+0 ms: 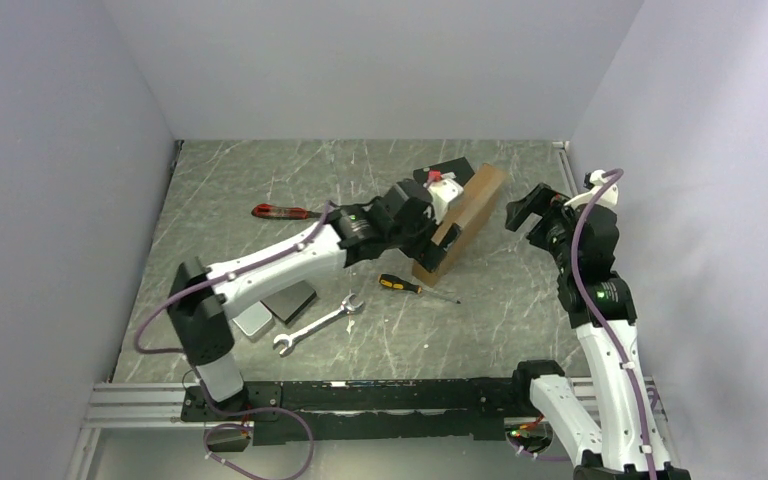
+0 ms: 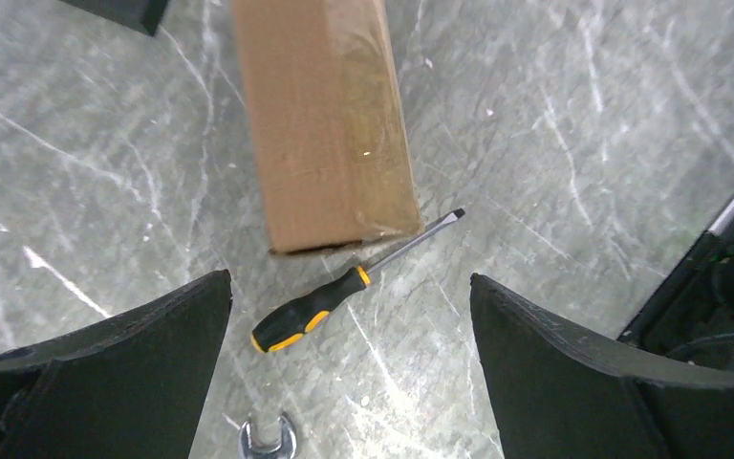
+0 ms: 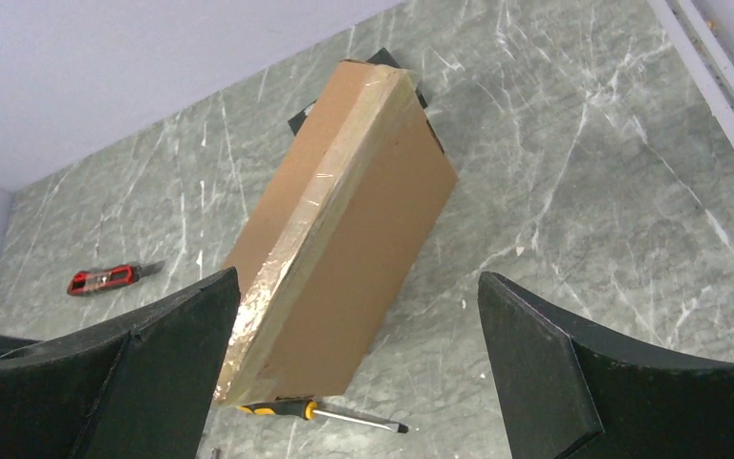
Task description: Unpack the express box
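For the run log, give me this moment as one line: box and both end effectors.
express box: on edge, taped shut | left end effector: open, empty | right end effector: open, empty, apart from box

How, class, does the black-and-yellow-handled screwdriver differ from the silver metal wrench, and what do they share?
Colour: the black-and-yellow-handled screwdriver has a coloured grip; the silver metal wrench is bare metal. Shape: the screwdriver has a thin flat-tipped shaft, the wrench a forked head. Place: the screwdriver lies by the near end of the brown cardboard express box; the wrench lies apart from it. Both lie flat on the grey table.
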{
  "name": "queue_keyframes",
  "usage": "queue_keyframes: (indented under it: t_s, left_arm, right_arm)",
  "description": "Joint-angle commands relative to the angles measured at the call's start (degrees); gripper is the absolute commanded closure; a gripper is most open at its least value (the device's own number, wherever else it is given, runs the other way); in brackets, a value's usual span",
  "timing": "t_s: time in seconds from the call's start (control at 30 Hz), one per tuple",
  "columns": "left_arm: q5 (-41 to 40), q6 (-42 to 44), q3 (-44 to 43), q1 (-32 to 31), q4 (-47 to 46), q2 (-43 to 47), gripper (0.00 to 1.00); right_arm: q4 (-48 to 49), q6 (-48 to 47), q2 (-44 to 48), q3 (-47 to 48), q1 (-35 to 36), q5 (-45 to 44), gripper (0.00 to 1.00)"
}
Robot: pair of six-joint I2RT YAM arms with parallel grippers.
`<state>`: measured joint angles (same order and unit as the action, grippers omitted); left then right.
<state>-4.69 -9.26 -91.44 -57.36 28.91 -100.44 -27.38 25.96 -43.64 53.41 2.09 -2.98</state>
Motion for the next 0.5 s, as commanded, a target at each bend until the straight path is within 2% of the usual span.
queue_keyframes:
  t_s: [0.0,0.13,0.27,0.37,0.47]
  left_arm:
    - [-1.4,0.9,-0.7,1.0,2.2,10.3,0.01]
    - [-7.2,1.6,3.4,1.9,2.6,19.6,0.01]
    - [-17.3,-3.8,12.3,4.8,1.2,30.2,0.00]
    - [-24.3,-13.0,17.1,10.7,5.5,37.1,0.00]
    - [-26.9,-20.5,20.4,18.5,10.7,40.9,0.00]
  right_arm:
    - [0.5,-1.2,0.2,2.7,0.1,1.2,0.00]
    - [0.9,-0.7,-0.6,3.1,0.0,2.6,0.00]
    - [3.7,1.2,0.4,0.0,0.0,6.2,0.00]
    - [4.3,1.6,-1.1,-0.3,0.0,7.0,0.00]
    - [4.2,1.4,-2.5,0.6,0.0,7.4,0.00]
